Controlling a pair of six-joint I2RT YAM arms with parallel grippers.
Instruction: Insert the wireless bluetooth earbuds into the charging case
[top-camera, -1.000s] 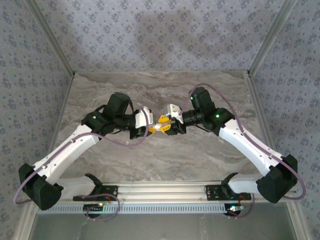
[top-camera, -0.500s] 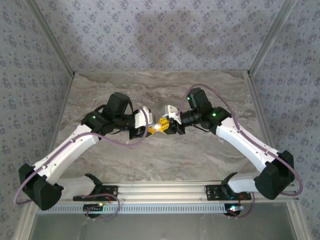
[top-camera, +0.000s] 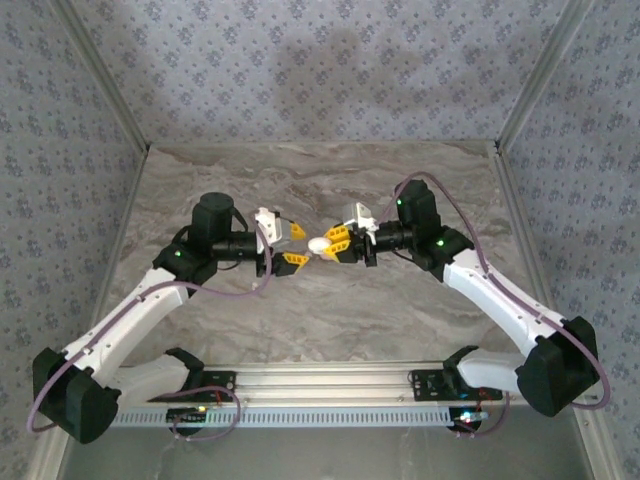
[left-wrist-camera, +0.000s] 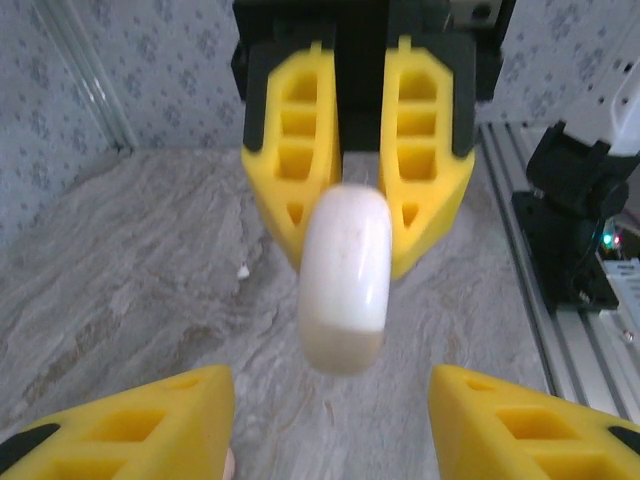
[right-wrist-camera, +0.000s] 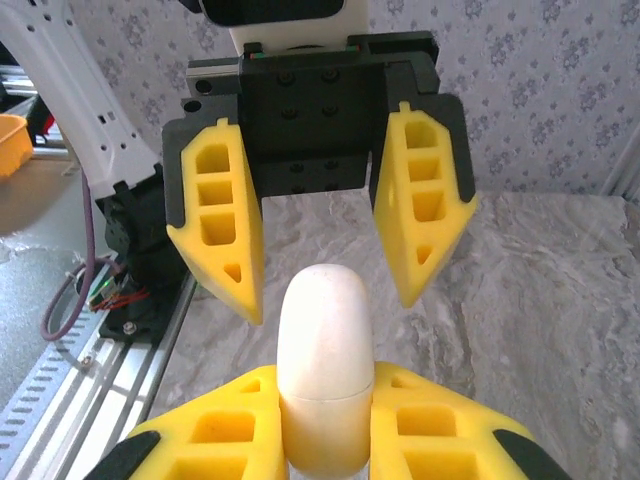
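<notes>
Left gripper (top-camera: 297, 245) now backed off, fingers apart; right gripper (top-camera: 331, 244) clamped on charging case (top-camera: 318, 244)

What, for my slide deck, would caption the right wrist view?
Right tool grips the white charging case, facing the open left tool over the marble table.

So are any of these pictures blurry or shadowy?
Left wrist view: the near yellow fingers look soft, the white charging case sharper. Right wrist view: even light, no harsh glare on the case. Top view: faint dark patches on the back wall.
</notes>
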